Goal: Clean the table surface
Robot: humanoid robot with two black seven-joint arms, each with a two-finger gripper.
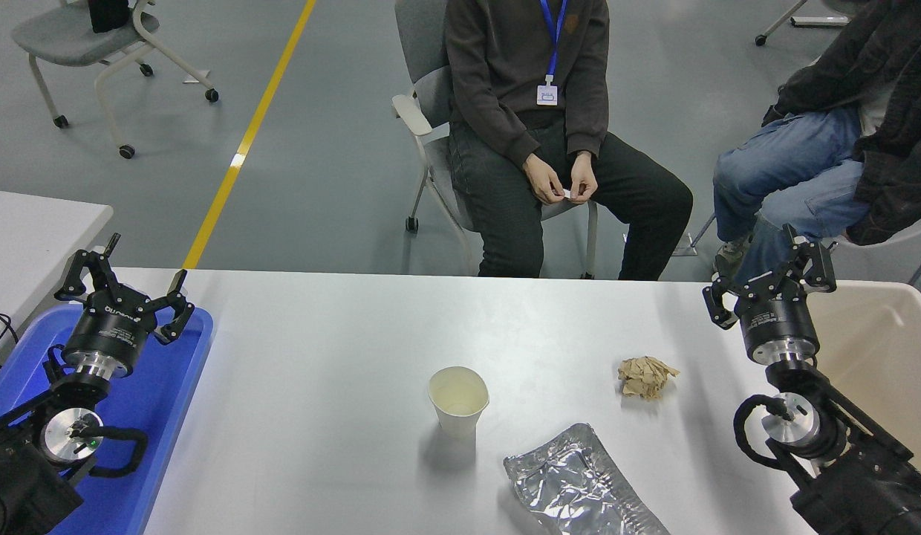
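The table surface (334,327) is a wide light grey-white top filling the lower part of the head view. On it stand a white paper cup (458,400) near the middle, a crumpled brown paper ball (645,377) to its right, and a flattened silver foil bag (579,490) near the front edge. My right gripper (765,271) is raised at the right edge, open, holding nothing, well right of the paper ball. At the left my left gripper (126,275) is parked open over the blue tray (171,416).
A beige bin (891,349) sits at the right edge of the table, behind my right arm. A smaller white tabletop (37,230) stands at far left. Two people sit beyond the far edge; one person's hands (561,182) fiddle with a small white item.
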